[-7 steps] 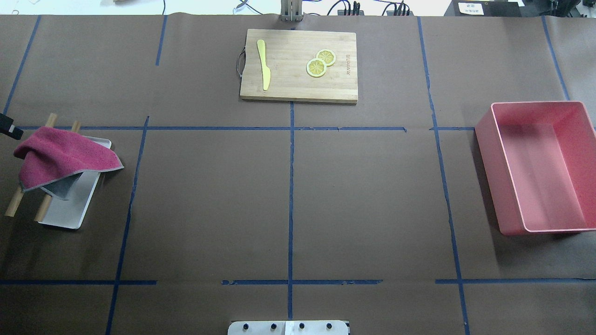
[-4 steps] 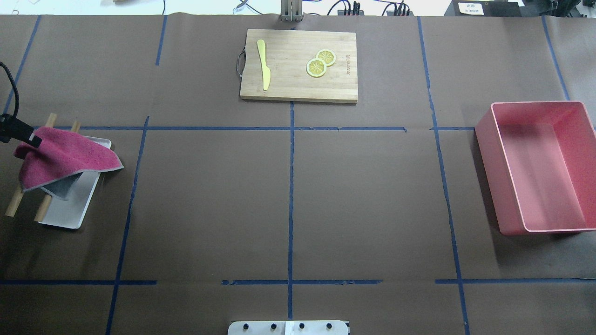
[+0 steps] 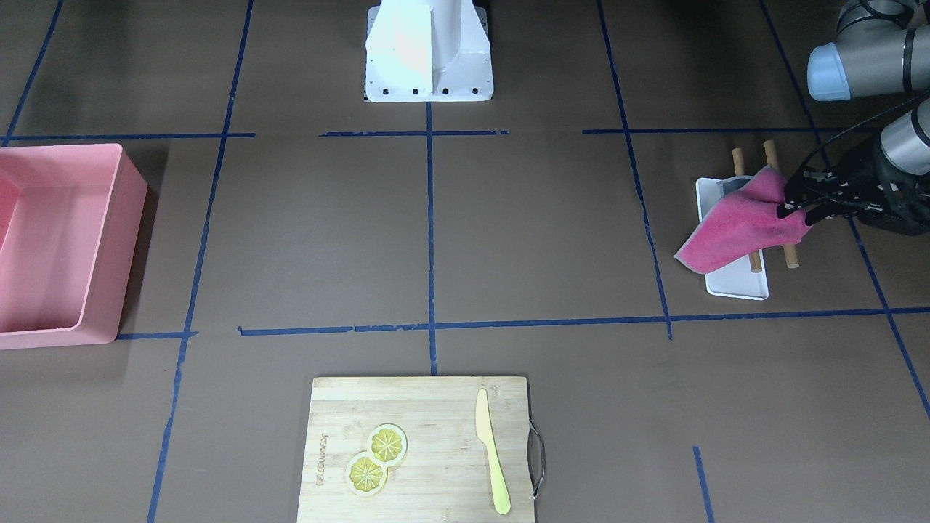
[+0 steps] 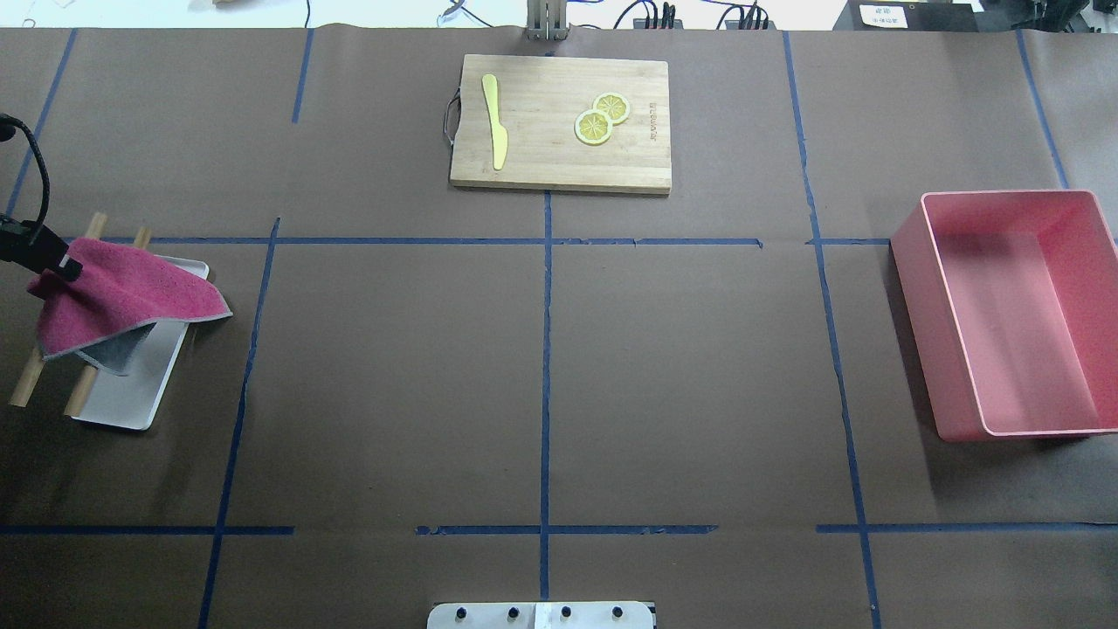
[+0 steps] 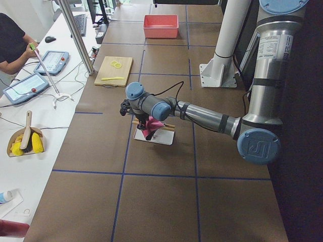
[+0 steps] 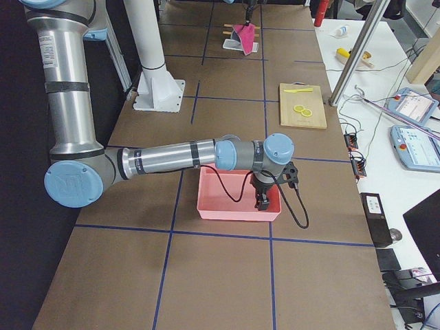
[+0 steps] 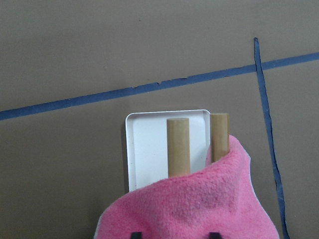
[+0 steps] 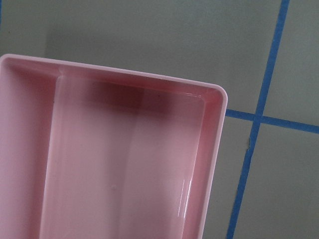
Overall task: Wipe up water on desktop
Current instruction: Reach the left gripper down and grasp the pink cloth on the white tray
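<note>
Pickup step: the left end effector (image 3: 795, 211), partly open, is closing on the pink cloth (image 3: 726, 229). Next it should pinch, lift and carry the cloth across the counter (image 4: 393, 376). The right end effector (image 6: 262, 201) is open and empty above the pink bin.

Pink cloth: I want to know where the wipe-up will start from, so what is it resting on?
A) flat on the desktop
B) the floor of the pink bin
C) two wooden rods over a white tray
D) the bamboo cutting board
C: the pink cloth is draped over two wooden rods that lie over the white tray, with the left gripper at its edge.
</note>
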`<state>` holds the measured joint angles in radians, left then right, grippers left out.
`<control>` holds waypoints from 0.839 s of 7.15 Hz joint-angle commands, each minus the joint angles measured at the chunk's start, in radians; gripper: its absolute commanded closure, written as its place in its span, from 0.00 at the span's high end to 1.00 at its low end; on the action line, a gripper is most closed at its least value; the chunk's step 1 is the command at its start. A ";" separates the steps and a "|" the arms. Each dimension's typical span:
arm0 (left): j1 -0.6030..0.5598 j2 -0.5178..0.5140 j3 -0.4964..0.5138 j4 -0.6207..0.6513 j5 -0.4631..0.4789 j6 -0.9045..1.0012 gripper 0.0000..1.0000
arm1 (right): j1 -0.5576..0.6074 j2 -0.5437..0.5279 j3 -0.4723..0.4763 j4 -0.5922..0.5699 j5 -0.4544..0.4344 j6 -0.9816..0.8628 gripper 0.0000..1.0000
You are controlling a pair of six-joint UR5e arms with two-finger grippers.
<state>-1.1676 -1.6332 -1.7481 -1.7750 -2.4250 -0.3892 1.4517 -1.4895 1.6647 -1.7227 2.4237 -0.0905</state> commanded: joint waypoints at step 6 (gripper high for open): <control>0.000 -0.069 -0.131 0.008 -0.078 -0.263 0.00 | -0.028 0.011 0.015 0.000 0.000 0.000 1.00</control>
<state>-1.1673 -1.6647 -1.8464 -1.7672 -2.4727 -0.5513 1.4338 -1.4820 1.6733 -1.7227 2.4237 -0.0905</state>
